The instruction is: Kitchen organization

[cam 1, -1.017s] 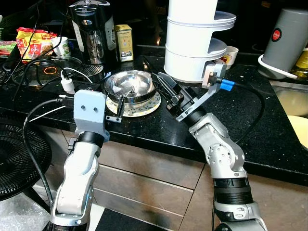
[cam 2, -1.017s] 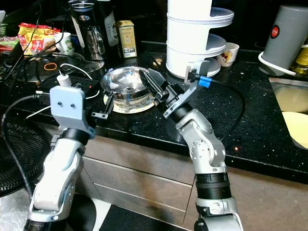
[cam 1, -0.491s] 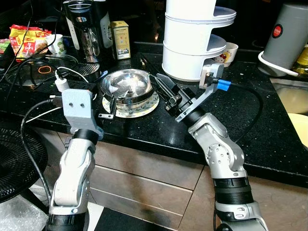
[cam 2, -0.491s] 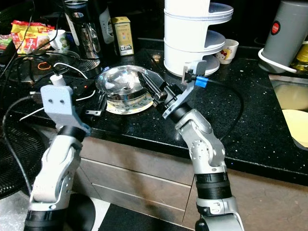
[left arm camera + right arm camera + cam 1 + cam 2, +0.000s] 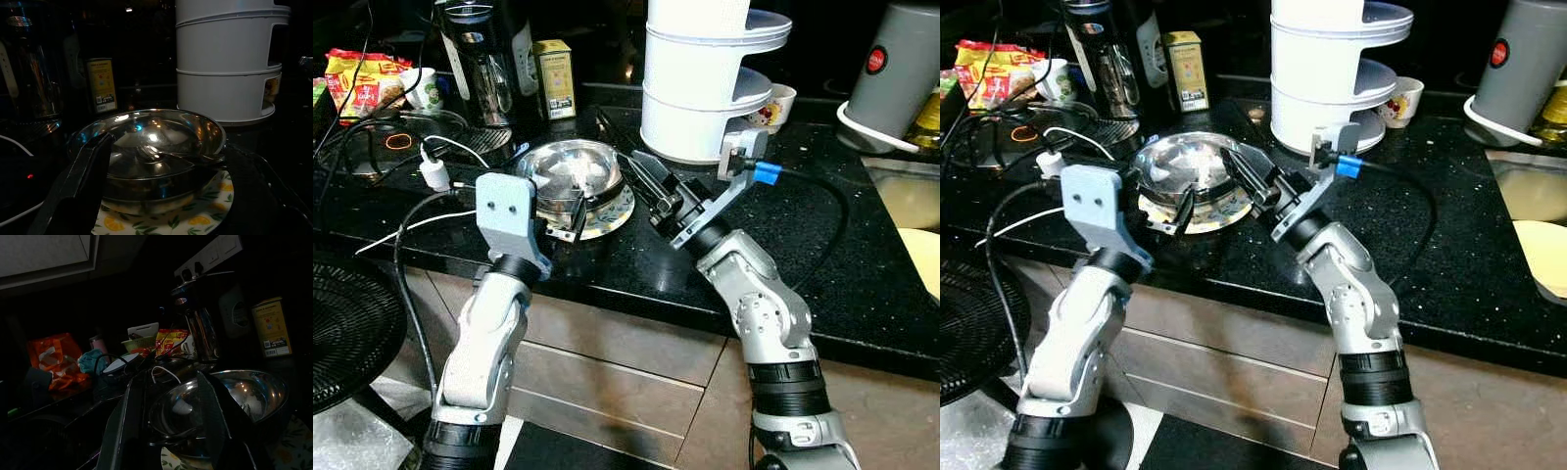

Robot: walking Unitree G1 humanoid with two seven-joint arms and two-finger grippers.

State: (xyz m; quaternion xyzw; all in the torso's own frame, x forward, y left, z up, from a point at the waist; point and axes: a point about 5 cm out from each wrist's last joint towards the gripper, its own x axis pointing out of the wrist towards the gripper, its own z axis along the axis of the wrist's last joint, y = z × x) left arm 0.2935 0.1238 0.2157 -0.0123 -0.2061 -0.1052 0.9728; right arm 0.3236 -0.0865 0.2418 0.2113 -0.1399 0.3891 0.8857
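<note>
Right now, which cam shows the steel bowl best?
Left wrist view: steel bowl close up, on the patterned plate, between the left gripper fingers. Both eye views show it small from above; right wrist view is dark, partly blocked.

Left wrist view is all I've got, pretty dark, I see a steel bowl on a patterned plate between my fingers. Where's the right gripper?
Observer: The right gripper is at the steel bowl's opposite rim, fingers open.
Operator: Anything behind the bowl besides the white tiers?
Observer: A dark kettle stands to the left of the yellow box.
Operator: And further right?
Observer: A grey appliance stands beside the sink.
</note>
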